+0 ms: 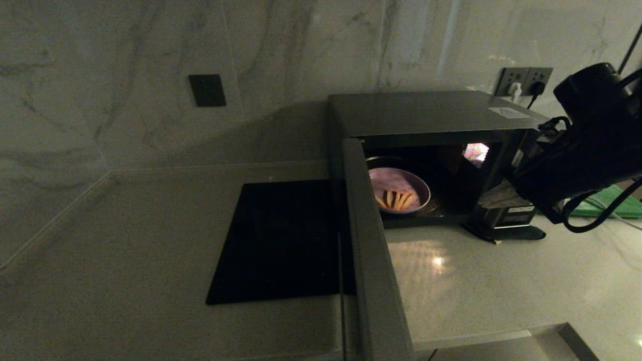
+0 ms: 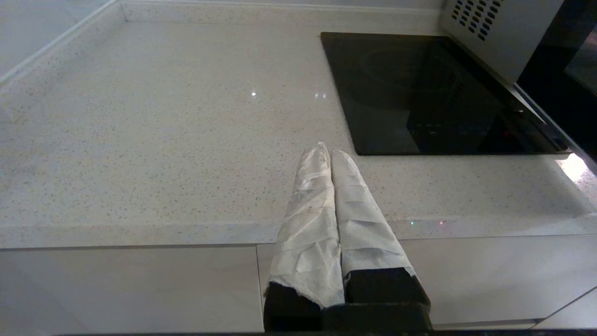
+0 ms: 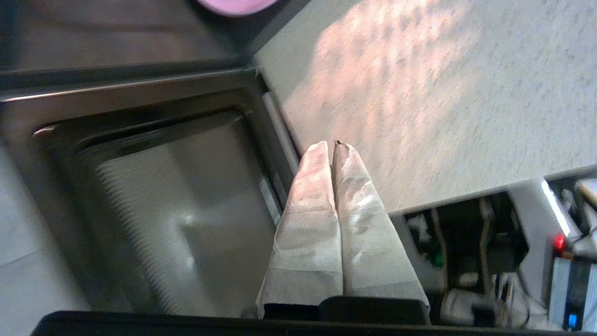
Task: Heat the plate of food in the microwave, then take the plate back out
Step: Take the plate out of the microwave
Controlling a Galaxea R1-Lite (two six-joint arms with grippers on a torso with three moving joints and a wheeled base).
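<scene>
Hanging over the counter's front edge (image 2: 140,228), the left gripper (image 2: 330,151) is closed, empty. Mid-frame, the door (image 1: 371,260) stands open; the right gripper (image 3: 334,145), closed, is beside it. Beyond, the plate (image 1: 398,190) sits inside the microwave (image 1: 426,113).

In the head view the microwave's (image 1: 431,115) button panel is hidden behind the right arm (image 1: 577,160), its open door (image 1: 373,260) is cut off by the bottom edge, and only a sliver of the plate (image 3: 235,5) is shown in the right wrist view.
</scene>
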